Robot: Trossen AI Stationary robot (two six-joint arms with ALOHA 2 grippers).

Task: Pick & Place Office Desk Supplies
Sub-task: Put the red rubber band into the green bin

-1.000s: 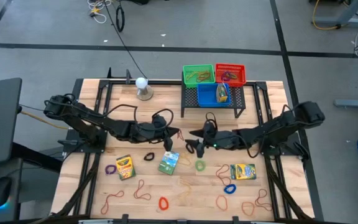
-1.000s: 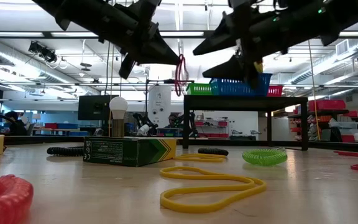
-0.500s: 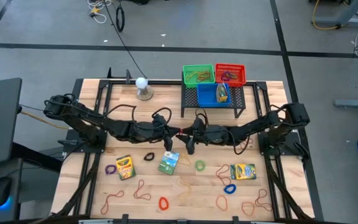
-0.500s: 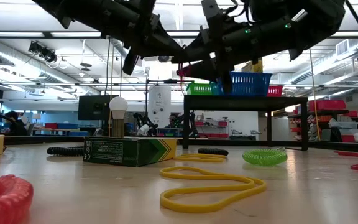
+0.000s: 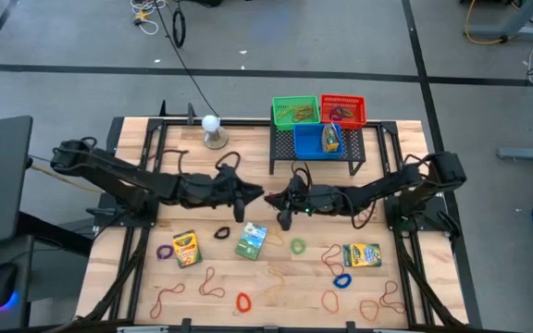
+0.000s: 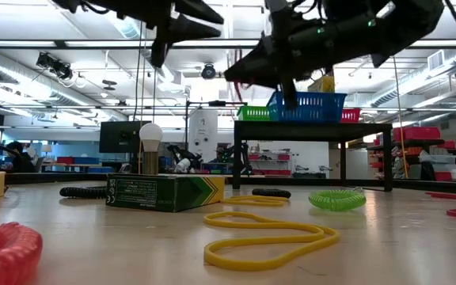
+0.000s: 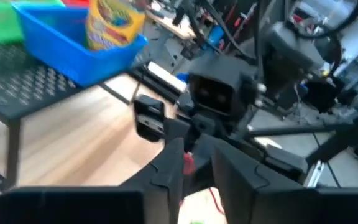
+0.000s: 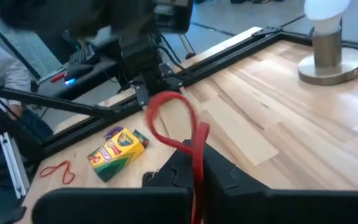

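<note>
Nearest you, a yellow rubber band (image 6: 267, 240) lies on the table (image 5: 405, 185) in front of a green crayon box (image 5: 251, 241). Above mid-table both arms reach inward and meet. Your right gripper (image 5: 282, 198) is clamped shut on a red rubber band (image 8: 182, 134), which hangs looped from its fingers (image 8: 222, 177). Your left gripper (image 5: 248, 196), just left of it, has let go and pulled back a little since a second ago, when it held the band; its jaws stand slightly apart. Farther back, the blue basket (image 5: 319, 141) sits on the black rack (image 5: 285, 157).
</note>
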